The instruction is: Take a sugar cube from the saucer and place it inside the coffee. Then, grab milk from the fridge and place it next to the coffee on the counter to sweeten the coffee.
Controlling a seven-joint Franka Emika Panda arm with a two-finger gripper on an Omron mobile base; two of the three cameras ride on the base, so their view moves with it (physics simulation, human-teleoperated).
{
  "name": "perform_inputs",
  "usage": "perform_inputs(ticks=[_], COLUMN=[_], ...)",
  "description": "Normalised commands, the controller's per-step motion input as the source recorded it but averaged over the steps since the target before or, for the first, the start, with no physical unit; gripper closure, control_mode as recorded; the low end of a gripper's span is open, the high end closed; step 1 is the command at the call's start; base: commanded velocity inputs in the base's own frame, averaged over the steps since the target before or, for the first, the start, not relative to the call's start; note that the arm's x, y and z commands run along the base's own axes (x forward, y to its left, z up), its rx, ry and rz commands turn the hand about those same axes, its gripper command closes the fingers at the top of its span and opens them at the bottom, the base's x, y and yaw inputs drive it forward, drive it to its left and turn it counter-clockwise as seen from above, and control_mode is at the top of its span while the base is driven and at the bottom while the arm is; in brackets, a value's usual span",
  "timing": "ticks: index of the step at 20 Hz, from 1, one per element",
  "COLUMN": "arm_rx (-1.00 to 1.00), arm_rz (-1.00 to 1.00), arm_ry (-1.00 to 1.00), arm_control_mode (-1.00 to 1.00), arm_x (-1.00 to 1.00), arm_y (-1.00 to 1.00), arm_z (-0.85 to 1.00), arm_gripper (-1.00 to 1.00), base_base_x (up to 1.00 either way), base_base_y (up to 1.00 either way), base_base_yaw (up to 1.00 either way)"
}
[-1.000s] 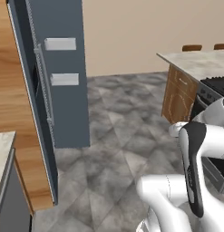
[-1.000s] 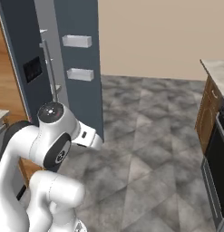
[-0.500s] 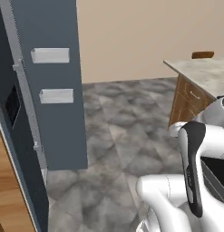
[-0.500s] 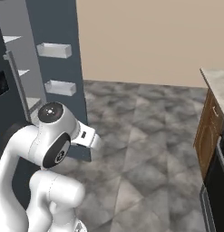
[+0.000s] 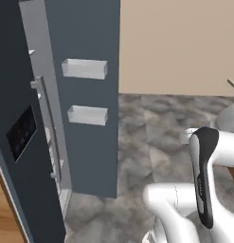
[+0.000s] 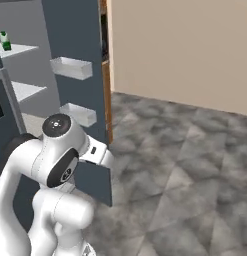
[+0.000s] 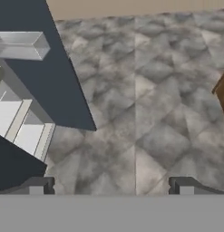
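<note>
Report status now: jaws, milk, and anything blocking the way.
Jaws open, empty. Milk on upper shelf of fridge, door open. Nothing blocking.

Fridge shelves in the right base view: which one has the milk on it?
The upper shelf. The milk, a small carton with a green top, stands at its left end; the lower shelf looks bare.

The arm [image 6: 50, 165] was glossy white with rounded, bulbous links. A dark grey disc capped one joint, a black band ran down another link, and two small dark, squared finger tips [image 7: 38, 185] finished the hand.
</note>
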Motion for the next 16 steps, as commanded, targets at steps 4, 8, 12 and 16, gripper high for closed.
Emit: perform_inputs(ticks=[4, 8, 12, 16], arm_rx=[0.0, 0.0, 0.0, 0.0], arm_rz=[0.0, 0.0, 0.0, 0.0], arm_ry=[0.0, 0.0, 0.0, 0.0], arm_control_mode=[1.0, 1.0, 1.0, 1.0], arm_x=[0.0, 0.0, 0.0, 0.0], arm_y=[0.0, 0.0, 0.0, 0.0], arm_z=[0.0, 0.0, 0.0, 0.0], arm_gripper=[-1.0, -1.0, -1.0, -1.0], base_base_x=[1.0, 1.0, 0.85, 0.18], base_base_y=[-0.27, -0.27, -0.28, -0.03], base_base_yaw=[0.64, 0.7, 0.76, 0.85])
